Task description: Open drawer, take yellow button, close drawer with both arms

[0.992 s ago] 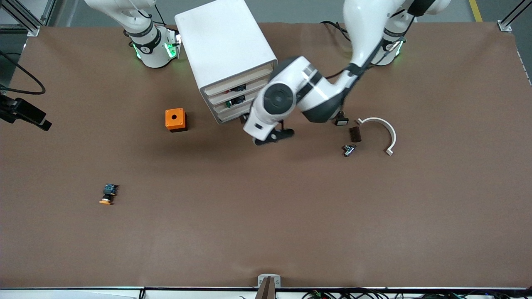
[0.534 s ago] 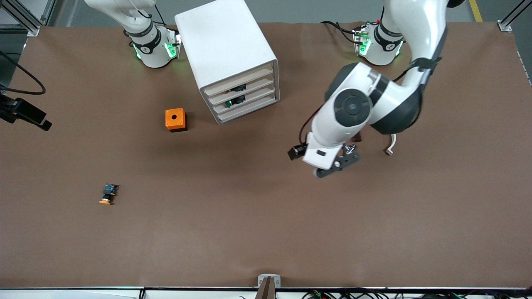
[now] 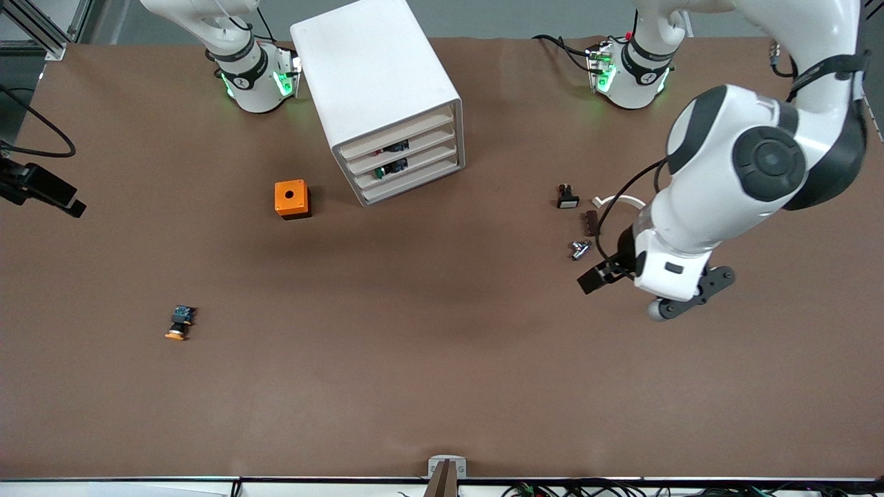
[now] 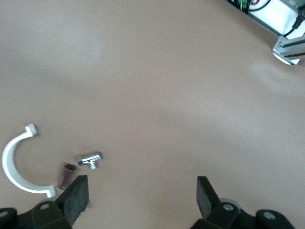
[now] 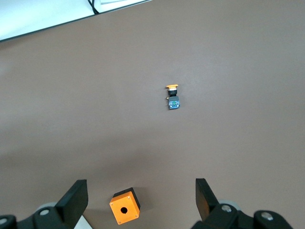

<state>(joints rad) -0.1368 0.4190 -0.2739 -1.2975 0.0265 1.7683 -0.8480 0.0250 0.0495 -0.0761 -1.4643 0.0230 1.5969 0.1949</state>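
Note:
The white cabinet (image 3: 376, 83) stands near the robots' bases, and its top drawer (image 3: 395, 142) is pushed in flush with the three below. The button (image 3: 179, 323), with an orange cap and a black-and-blue body, lies on the table toward the right arm's end, nearer the camera than the orange box (image 3: 291, 199). It also shows in the right wrist view (image 5: 173, 98). My left gripper (image 3: 684, 297) hangs open and empty over bare table beside small parts (image 4: 141, 195). My right gripper (image 5: 140, 198) is open and empty, high over the orange box (image 5: 125, 206), and shows at the left edge of the front view.
Near my left gripper lie a white arc piece (image 4: 16, 164), a brown cylinder (image 4: 66, 175), a silver T-shaped part (image 4: 89, 159) and a black button with a white cap (image 3: 568, 197).
My left arm has swung away from the front of the cabinet toward its own end of the table, uncovering the drawers. The button, the box and the cabinet have not moved.

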